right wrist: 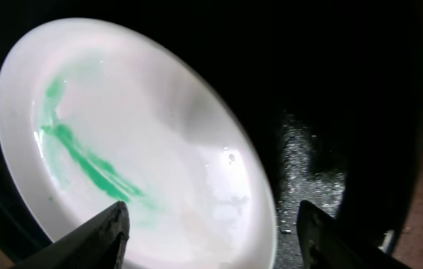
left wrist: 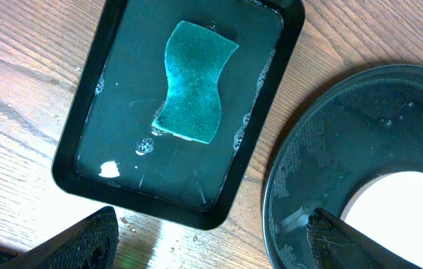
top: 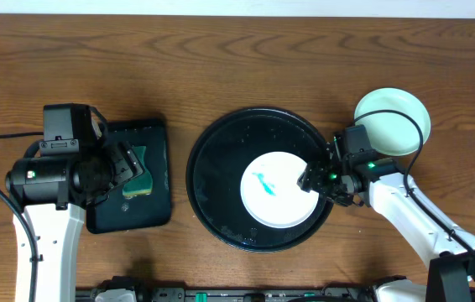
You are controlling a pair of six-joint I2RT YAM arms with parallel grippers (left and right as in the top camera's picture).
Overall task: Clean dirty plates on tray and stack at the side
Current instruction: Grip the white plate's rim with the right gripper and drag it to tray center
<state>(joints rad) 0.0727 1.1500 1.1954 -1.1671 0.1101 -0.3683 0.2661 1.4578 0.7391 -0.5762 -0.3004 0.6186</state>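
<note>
The left arm's white tubular link [top: 49, 243] carried a chunky black joint housing [top: 49, 178] and a boxy black camera block [top: 68, 126]; a thin black cable [top: 2, 134] trailed off it; the right arm's white link [top: 405, 210] wore a looping black cable [top: 423, 143]; a small green light [top: 331, 175] glowed there; matte black wedge fingertips [left wrist: 84, 240] showed on both wrists.

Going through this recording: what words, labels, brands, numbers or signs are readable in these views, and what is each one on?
None can be read. No print shows on the white plate, the round black tray, the mint-green plate, the rectangular tray, the sponge, the left arm or the right arm.
</note>
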